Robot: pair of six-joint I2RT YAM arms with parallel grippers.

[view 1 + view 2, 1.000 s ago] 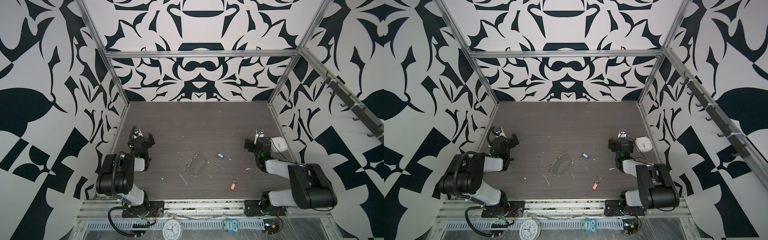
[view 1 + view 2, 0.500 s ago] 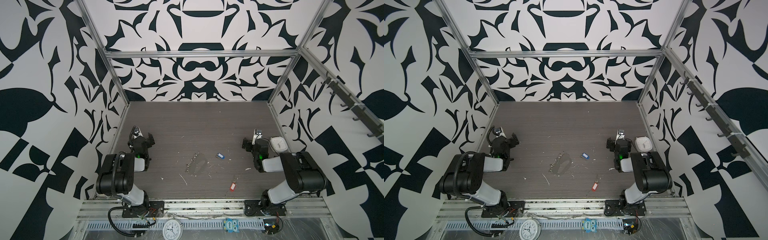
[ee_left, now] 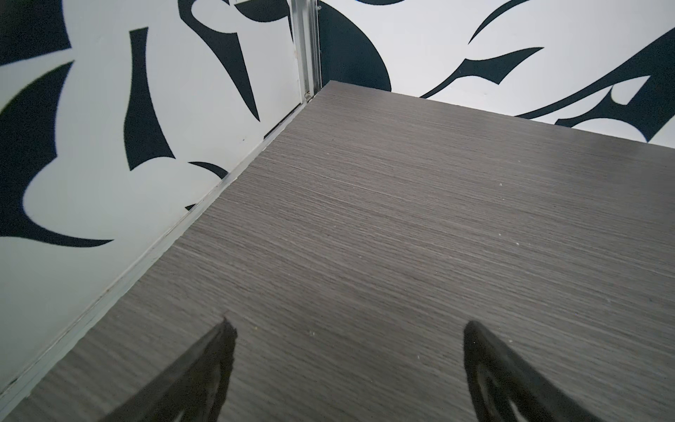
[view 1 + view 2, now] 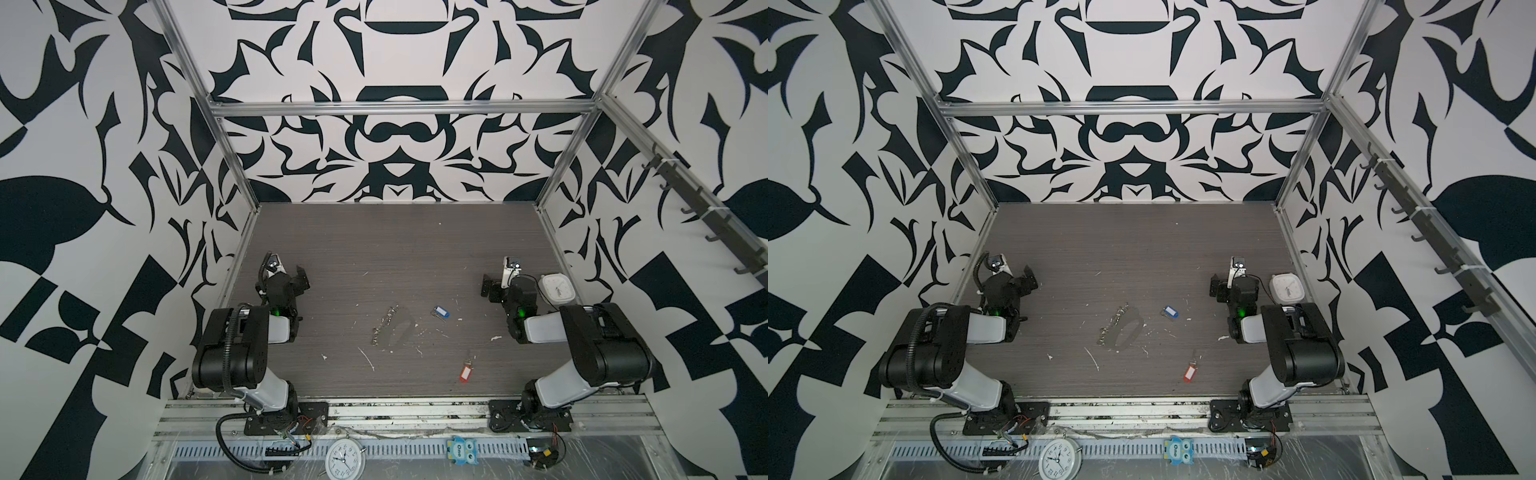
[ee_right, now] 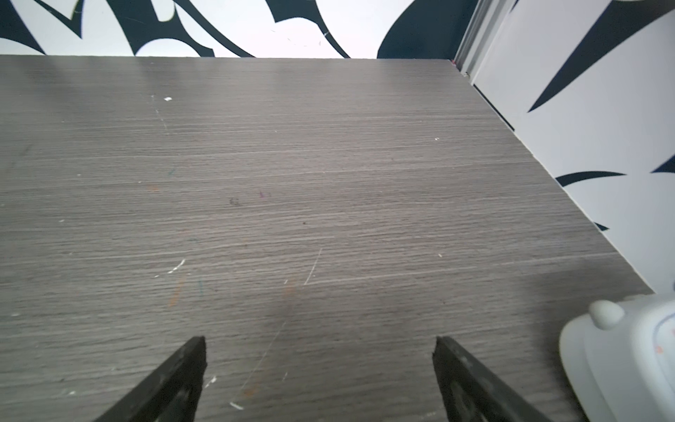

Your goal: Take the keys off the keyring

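On woodgrain table, linked silvery keyring lies.

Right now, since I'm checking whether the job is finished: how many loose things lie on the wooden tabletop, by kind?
Keys: 2 (red key, blue key)
Keyring chain: 1
White clock: 1
Total: 4

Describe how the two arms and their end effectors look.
The left arm and right arm have bulky black joint housings joined by light grey links, each with a small green light near the wrist. A black ribbed cable runs along the left arm. The left end effector and right end effector carry black, tapering fingers.
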